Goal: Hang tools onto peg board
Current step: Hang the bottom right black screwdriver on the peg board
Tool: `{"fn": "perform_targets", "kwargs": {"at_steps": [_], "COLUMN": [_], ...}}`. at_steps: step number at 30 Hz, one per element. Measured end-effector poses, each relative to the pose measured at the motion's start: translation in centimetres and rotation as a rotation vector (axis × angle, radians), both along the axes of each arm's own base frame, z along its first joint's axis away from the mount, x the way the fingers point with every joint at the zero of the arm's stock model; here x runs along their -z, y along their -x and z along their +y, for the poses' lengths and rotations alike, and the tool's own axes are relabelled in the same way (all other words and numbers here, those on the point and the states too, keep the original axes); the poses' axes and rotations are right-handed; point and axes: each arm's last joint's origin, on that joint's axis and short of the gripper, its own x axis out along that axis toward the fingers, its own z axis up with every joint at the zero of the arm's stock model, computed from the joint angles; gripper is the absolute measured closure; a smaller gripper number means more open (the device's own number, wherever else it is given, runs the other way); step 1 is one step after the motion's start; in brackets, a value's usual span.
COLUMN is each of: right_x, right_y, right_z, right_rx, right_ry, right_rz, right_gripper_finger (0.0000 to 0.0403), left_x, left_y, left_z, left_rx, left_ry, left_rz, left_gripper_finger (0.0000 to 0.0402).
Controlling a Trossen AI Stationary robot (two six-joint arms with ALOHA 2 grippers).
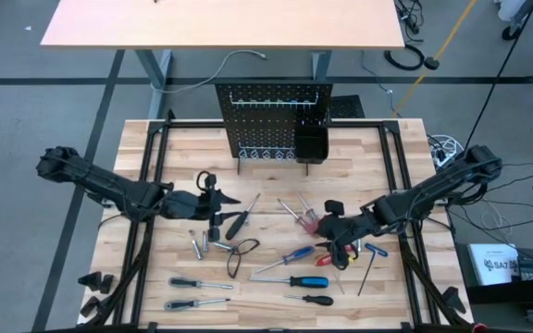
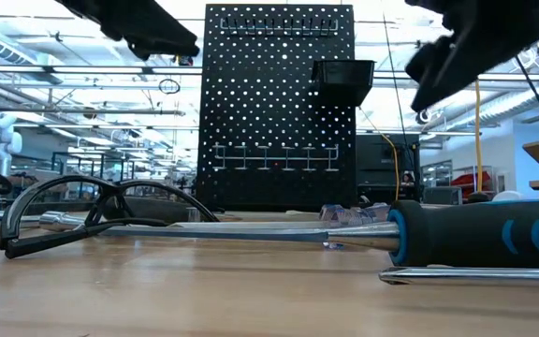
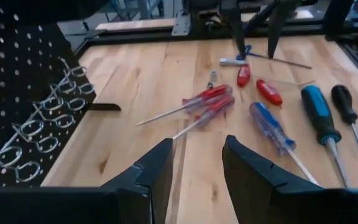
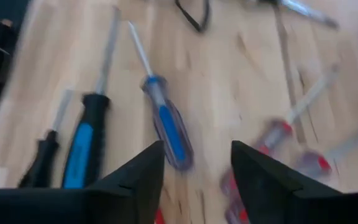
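Upright, the black perforated peg board [image 1: 273, 120] carries hook rows and 1 bin; both arms' jaws stand released.

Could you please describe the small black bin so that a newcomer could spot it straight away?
Find the upright black peg board at the table's far edge. The black bin hangs on its right side, higher than the lower hook row; it is the board's only solid box.
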Motion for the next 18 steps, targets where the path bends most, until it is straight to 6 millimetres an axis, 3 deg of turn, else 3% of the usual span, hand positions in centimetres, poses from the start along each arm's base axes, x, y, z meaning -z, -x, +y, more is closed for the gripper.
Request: {"fn": "perform_targets", "kwargs": {"at_steps": [7,15,18], "right_x": [0.4,1.0,0.9], "right_y": [1.1,2.2,2.1], "right_z": [-0.5,-0.9,-0.9], "right_rx": [0.196,0.601,0.66], "right_ry": [-0.151,-0.346,-0.392], "right_rz": [0.202,0.353,0.346], "right_gripper_finger": [0.0155,0.0165,0.0172], "left_x": [0.6,0.5,0.5], "left_y": [0.1,0.0,-0.1], "left_z": [0.9,1.5,1.7], "left_rx": [-0.041,-0.066,-0.073], "left_ry": [-0.013,-0.017,-0.017], "left_rz": [0.066,0.061,0.061], "left_gripper_finger": [0.0255,0.0255,0.0255]}}
